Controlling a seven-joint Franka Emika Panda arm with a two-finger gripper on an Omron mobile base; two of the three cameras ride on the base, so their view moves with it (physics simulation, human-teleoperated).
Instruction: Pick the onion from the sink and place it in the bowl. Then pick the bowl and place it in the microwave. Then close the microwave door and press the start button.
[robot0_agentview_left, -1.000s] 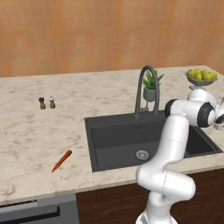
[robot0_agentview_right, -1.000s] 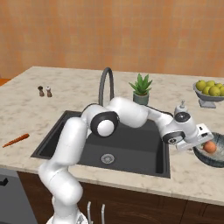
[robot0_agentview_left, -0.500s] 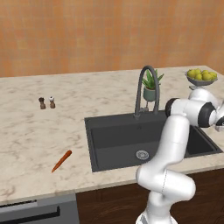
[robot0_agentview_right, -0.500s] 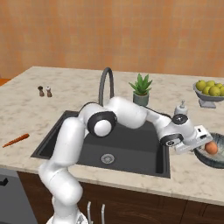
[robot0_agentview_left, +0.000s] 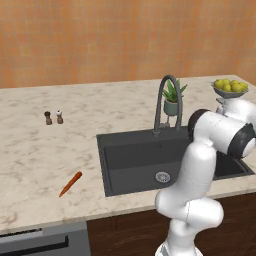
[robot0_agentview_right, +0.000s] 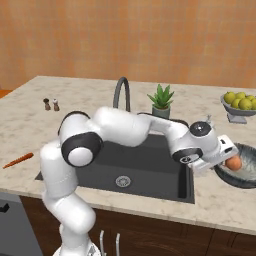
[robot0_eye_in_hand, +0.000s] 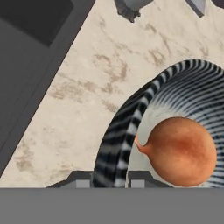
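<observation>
Onion (robot0_eye_in_hand: 181, 151) lies inside the bowl (robot0_eye_in_hand: 131, 127), near its rim, with its small pointed tip toward the bowl wall. Bowl is held just above the marble desk (robot0_agentview_right: 225, 200), to the right of the sink (robot0_agentview_right: 135, 165) and well apart from the stemmed fruit bowl (robot0_agentview_right: 239, 102). Jaws are drawn narrow around the bowl's rim; the fingertips (robot0_eye_in_hand: 76, 183) straddle the patterned wall. Gripper (robot0_agentview_right: 226, 159) sits at the bowl's left edge. Carrot (robot0_agentview_left: 70, 184) lies on the desk left of the sink.
</observation>
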